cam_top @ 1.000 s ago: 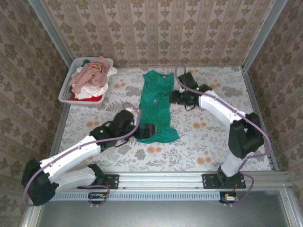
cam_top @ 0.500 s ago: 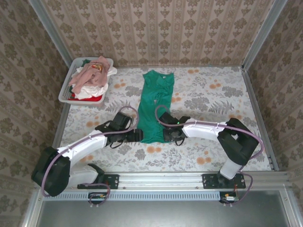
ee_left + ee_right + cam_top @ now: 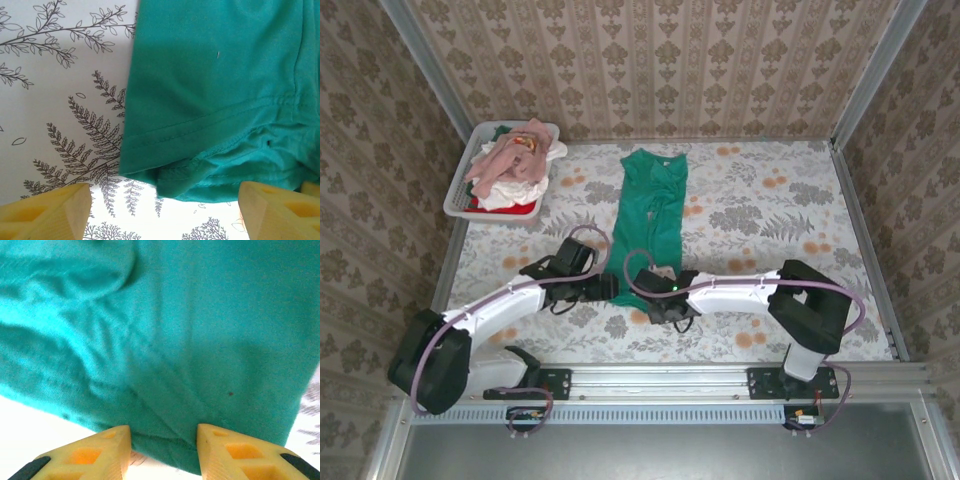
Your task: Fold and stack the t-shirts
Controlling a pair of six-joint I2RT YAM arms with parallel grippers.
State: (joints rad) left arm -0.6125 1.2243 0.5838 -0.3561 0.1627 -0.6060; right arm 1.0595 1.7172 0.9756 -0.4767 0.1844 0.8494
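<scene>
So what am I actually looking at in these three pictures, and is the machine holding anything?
You are looking at two robot arms bolted at the near edge of a table with a flowery cover. The overhead picture is taken from above and behind them. In it, the left arm and the right arm both reach to the bottom hem of a green t-shirt stretched out on the table. In the far left corner, a white tub holds a heap of other clothes.

The other two pictures come from a small camera on each wrist. The yellow wedges at the bottom of them are the fingertips. The left jaws stand wide open just short of the hem. The right jaws look open too, with the hem's edge between them, so nothing seems to be pinched yet.
</scene>
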